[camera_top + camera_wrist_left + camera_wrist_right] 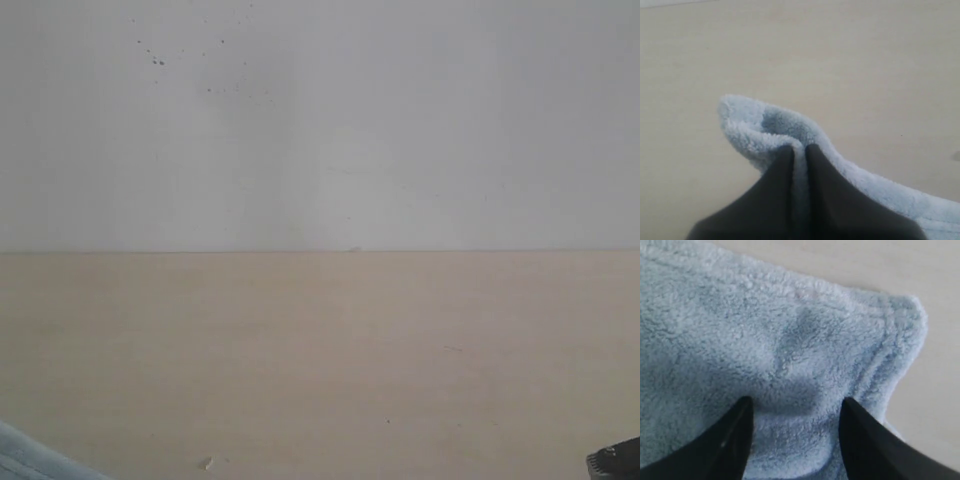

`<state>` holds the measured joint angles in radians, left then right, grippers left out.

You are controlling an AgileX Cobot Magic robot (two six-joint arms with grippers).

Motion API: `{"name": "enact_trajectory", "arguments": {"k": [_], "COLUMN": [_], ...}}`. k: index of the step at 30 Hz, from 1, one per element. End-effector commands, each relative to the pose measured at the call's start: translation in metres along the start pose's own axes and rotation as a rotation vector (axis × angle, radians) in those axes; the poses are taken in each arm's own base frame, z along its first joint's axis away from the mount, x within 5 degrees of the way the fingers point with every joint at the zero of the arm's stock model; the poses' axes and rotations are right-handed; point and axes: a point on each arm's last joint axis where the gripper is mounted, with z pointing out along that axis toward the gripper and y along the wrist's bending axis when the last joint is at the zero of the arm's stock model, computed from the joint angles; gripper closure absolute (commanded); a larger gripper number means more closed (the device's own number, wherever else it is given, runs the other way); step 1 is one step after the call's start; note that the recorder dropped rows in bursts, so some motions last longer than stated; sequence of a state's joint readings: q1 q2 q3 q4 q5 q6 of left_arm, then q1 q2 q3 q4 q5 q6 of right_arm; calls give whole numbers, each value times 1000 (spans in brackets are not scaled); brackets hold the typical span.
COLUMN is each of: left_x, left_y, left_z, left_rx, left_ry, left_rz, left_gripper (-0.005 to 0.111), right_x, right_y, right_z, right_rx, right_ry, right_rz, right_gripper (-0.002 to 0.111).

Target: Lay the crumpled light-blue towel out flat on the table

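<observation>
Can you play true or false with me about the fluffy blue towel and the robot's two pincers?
1. The left pincer is squeezing a fold of the towel. True.
2. The towel is red. False: it is light blue.
3. The right pincer has its two fingers apart, right over the towel near a corner. True.
4. In the exterior view the towel covers the whole table. False: only a small bit of towel peeks in at the lower left edge.
</observation>
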<state>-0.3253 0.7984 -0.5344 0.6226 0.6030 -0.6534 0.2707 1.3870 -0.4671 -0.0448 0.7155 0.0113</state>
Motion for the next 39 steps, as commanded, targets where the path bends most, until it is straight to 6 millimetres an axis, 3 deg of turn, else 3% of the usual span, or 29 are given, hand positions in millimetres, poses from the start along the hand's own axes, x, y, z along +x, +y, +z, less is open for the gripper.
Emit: {"name": "enact_trajectory", "arguments": {"k": [1, 9, 16, 22, 30, 34, 39], "left_x": [0, 0, 0, 0, -1, 0, -1], "left_y": [0, 0, 0, 0, 0, 0, 0], "left_z": [-1, -1, -1, -1, -1, -1, -1], "left_rx": [6, 8, 2, 1, 7, 3, 6], "left_ry": [-6, -8, 0, -3, -10, -7, -11], "left_rz": [-6, -6, -6, -3, -3, -1, -1], "left_gripper": [102, 102, 102, 102, 102, 102, 102], "right_x": [7, -13, -44, -71, -110, -111, -110], "right_y": [6, 15, 19, 20, 20, 19, 18], "right_z": [2, 7, 38, 51, 33, 22, -7], "right_rx": [-43, -101, -134, -135, -126, -125, -111], "right_ry": [35, -72, 46, -31, -149, -179, -293], "right_rz": [-23, -84, -118, -129, -190, -193, -196], "right_gripper": [57, 57, 57, 57, 57, 57, 57]}}
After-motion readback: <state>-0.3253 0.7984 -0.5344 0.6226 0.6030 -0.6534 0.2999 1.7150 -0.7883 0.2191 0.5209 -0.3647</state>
